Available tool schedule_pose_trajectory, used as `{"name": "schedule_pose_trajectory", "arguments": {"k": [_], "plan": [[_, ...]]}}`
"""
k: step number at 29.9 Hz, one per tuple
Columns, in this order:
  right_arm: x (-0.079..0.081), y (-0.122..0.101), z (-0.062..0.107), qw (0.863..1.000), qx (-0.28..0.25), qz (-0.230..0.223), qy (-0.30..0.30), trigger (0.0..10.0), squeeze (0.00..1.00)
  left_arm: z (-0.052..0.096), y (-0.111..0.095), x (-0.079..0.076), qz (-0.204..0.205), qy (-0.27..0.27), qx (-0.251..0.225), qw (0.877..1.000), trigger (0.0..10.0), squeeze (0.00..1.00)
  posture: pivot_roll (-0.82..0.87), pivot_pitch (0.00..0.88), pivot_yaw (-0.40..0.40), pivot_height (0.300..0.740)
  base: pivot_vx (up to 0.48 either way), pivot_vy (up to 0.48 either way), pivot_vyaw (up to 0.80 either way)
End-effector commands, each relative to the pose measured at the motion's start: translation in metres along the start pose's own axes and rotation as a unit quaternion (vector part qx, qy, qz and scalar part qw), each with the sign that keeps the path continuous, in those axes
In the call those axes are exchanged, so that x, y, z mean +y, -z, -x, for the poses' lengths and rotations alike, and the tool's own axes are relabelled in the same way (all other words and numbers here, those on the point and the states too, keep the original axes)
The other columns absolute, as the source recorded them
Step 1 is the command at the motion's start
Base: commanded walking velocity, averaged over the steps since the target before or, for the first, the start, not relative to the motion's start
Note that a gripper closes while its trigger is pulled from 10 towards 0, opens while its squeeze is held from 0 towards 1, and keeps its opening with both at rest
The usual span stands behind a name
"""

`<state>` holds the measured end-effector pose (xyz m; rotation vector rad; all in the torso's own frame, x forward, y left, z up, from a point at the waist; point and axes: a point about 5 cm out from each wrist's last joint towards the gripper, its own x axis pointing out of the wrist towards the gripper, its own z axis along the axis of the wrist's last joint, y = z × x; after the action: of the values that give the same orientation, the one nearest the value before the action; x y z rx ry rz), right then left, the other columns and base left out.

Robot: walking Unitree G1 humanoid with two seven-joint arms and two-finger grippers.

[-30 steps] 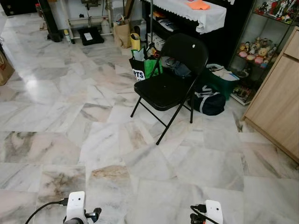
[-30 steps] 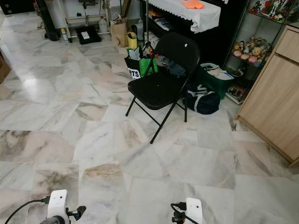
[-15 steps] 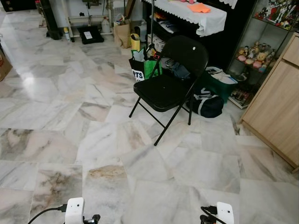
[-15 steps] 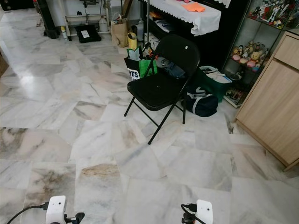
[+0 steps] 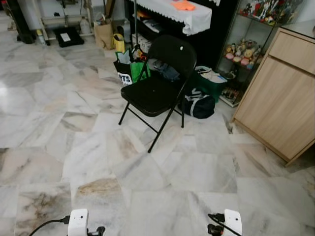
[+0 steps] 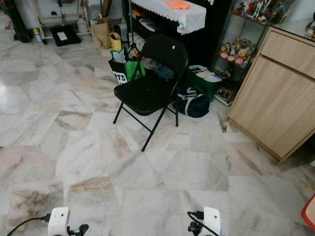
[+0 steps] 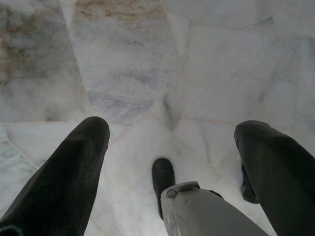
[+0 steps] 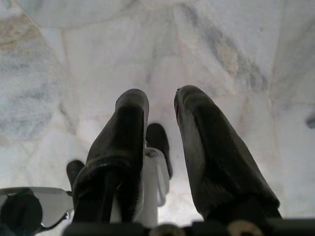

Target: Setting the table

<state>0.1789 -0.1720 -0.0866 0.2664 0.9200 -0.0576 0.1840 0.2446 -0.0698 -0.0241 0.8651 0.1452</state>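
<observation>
Head views: black folding chair on marble floor, bags behind it, wooden cabinet right of it, white-clothed table beyond; left wrist view: left gripper fingers spread wide, empty; right wrist view: right gripper fingers nearly together, empty.

Head eyes share the chair; wrist cameras seemingly face floor

Open marble floor ahead and to the left; blocked farther on by black folding chair, duffel bag, wooden cabinet at right
</observation>
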Motion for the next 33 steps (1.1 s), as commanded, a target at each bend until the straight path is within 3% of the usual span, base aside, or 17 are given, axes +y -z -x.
{"name": "schedule_pose_trajectory", "arguments": {"k": [1, 5, 9, 20, 33], "plan": [[-0.0002, 0.0004, -0.0002, 1.000, 0.005, -0.002, 0.003, 10.0, 0.00, 0.0008, 0.0017, 0.0023, 0.000, -0.005, 0.000, 1.000, 10.0, 0.00, 0.13, 0.014, -0.068, 0.740, 0.000, 0.000, -0.66], [-0.0006, 0.0018, 0.0003, 1.000, 0.005, -0.003, 0.001, 10.0, 0.00, 0.0011, 0.0023, 0.0027, -0.004, -0.004, 0.002, 1.000, 10.0, 0.00, 0.12, 0.017, -0.064, 0.740, 0.000, 0.000, -0.65], [-0.0008, 0.0041, 0.0007, 1.000, 0.011, 0.005, -0.001, 10.0, 0.00, 0.0006, 0.0008, 0.0014, -0.040, -0.002, 0.001, 0.999, 10.0, 0.00, 0.12, 0.019, -0.060, 0.740, 0.000, -0.213, -0.64], [-0.0025, 0.0059, 0.0012, 1.000, 0.015, 0.005, 0.005, 10.0, 0.00, -0.0001, 0.0003, -0.0018, -0.017, -0.003, -0.001, 1.000, 10.0, 0.00, 0.12, 0.000, -0.069, 0.740, 0.000, -0.087, -0.64], [-0.0011, 0.0049, 0.0009, 1.000, 0.012, 0.007, 0.003, 10.0, 0.00, -0.0005, 0.0000, -0.0041, -0.019, 0.003, -0.002, 1.000, 10.0, 0.00, 0.13, 0.000, -0.065, 0.740, 0.000, 0.000, -0.63]]}}
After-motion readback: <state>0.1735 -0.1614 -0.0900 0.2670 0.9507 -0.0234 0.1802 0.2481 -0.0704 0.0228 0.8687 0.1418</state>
